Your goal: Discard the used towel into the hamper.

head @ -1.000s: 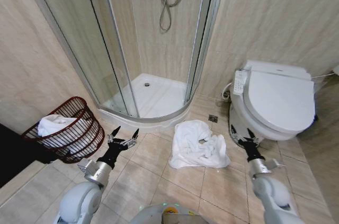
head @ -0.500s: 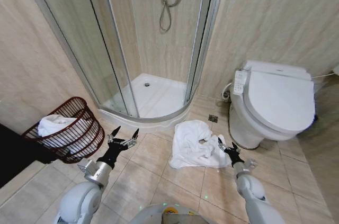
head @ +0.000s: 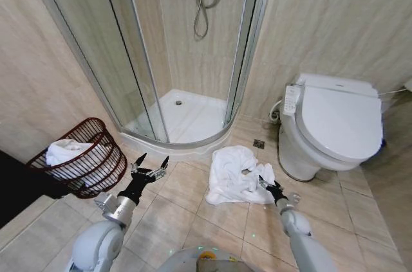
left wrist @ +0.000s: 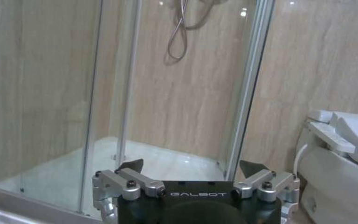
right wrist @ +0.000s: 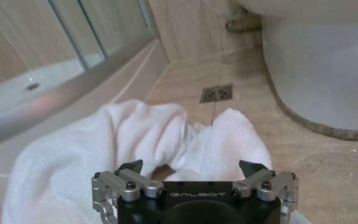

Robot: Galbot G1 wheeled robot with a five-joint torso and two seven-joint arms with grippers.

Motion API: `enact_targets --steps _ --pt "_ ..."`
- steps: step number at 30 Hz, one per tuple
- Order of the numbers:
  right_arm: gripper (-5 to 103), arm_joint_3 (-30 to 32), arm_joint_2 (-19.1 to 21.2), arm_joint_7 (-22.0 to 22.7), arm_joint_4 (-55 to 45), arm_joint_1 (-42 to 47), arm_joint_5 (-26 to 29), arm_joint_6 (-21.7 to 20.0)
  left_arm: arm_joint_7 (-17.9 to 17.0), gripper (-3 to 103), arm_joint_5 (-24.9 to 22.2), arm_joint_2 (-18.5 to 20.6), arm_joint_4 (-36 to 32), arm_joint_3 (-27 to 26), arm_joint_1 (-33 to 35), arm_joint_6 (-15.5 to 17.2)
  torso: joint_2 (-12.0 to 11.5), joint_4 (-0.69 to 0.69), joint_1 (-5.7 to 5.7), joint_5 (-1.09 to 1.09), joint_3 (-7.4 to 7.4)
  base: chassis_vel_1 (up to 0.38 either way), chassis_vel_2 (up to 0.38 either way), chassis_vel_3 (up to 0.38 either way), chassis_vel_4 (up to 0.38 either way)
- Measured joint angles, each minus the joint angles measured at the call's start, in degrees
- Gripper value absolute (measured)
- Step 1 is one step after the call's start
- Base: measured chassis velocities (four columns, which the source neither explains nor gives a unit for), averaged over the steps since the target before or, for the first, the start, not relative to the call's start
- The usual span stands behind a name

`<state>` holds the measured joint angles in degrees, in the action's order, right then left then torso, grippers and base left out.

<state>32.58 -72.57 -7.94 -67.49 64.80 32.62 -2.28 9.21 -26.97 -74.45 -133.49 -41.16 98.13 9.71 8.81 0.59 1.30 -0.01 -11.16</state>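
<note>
The used towel (head: 237, 175) is a white crumpled heap on the tiled floor between the shower and the toilet. My right gripper (head: 270, 184) hovers open at the towel's right edge, just above it. In the right wrist view the towel (right wrist: 129, 144) lies directly ahead of the open right gripper (right wrist: 191, 166), with nothing between the fingers. The hamper (head: 96, 168), a dark reddish-brown wire basket, stands at the left by the wall with a white cloth (head: 64, 152) in it. My left gripper (head: 149, 168) waits open between hamper and towel; the left wrist view shows it (left wrist: 191, 165) facing the shower.
A white toilet (head: 338, 124) stands right of the towel, its base (right wrist: 328, 60) close to my right gripper. The shower enclosure with its raised tray (head: 183, 117) and glass doors is behind. A floor drain (right wrist: 216, 93) sits beyond the towel.
My right arm has come down to the towel's right edge. The left arm, the towel and the hamper have not moved.
</note>
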Motion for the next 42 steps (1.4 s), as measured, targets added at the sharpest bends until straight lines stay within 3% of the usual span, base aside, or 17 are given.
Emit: enact_targets --steps 20,29,32,42 --pt "100 -1.56 -2.64 -1.37 22.42 -10.82 -8.17 6.94 0.00 100 0.00 0.00 0.00 0.00 0.00 0.00 0.02 0.00 0.01 0.01 -0.02 0.000 0.000 0.000 0.000" --pt "103 -2.40 -3.11 -3.72 24.51 -13.21 -8.30 5.33 0.00 100 0.00 0.00 0.00 0.00 0.00 0.00 0.03 0.00 0.01 0.00 -0.02 0.000 0.000 0.000 0.000" --pt "99 -2.33 -3.49 -4.16 24.95 -13.61 -8.30 5.31 0.00 100 0.00 0.00 0.00 0.00 0.00 0.00 0.02 0.00 0.01 0.00 -0.02 0.000 0.000 0.000 0.000" --pt "73 -2.31 -4.57 -5.04 23.87 -12.93 -9.17 5.37 0.00 100 0.00 0.00 0.00 0.00 0.00 0.00 0.03 0.00 0.01 0.01 -0.02 0.000 0.000 0.000 0.000"
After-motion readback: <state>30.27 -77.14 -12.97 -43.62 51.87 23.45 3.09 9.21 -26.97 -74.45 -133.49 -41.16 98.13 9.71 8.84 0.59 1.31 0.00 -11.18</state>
